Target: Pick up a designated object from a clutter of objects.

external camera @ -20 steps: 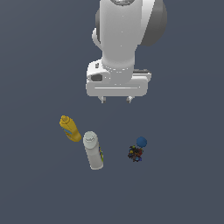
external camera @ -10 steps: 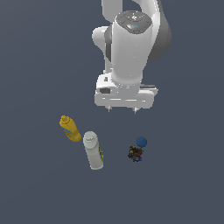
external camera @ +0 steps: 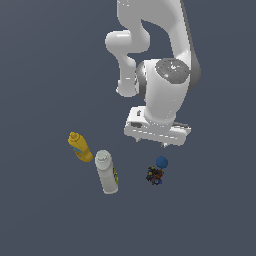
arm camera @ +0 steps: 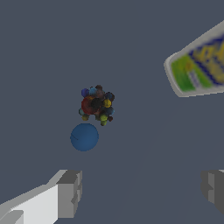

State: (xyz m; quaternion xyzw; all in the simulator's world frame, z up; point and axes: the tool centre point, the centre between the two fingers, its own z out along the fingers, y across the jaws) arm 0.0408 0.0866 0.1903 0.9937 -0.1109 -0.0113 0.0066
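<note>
The designated object, a small smooth blue ball [external camera: 161, 161] [arm camera: 84, 137], rests on the dark floor, touching or nearly touching a tiny dark multicoloured clump [external camera: 155, 175] [arm camera: 97, 105]. My gripper [external camera: 151, 142] [arm camera: 141, 190] hangs well above the floor, still short of the ball and slightly toward the exterior view's left of it. It is open, with both fingers [arm camera: 70, 192] wide apart and nothing between them. The rest of the clutter of objects is a white bottle [external camera: 106, 171] [arm camera: 197, 65] standing upright with its white cap up-view, and a yellow bottle [external camera: 80, 146] beside it.
The two bottles lie on the exterior view's left, well apart from the ball. Plain dark floor surrounds everything. The arm's white body [external camera: 165, 95] rises above the gripper.
The arm has swung toward the exterior view's right and lowered, bringing the open gripper from farther back to nearer the ball. No object has moved.
</note>
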